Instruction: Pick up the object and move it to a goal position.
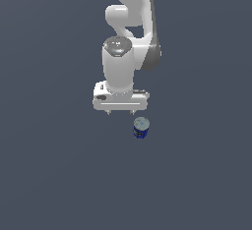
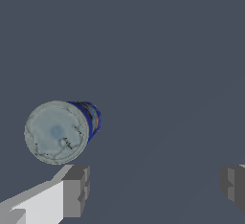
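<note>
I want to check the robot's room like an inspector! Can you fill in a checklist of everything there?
Surface: plain dark grey-blue floor, bare.
Job's things: one small can, blue sides, silvery top, standing upright.
Clutter: nothing seen.
Grippers: gripper open, fingers wide apart, holding nothing; the can sits toward the exterior view's right of it, not between the fingers.
Cables: nothing seen.
Surroundings: same flat grey-blue all round; no goal marker seen.
</note>
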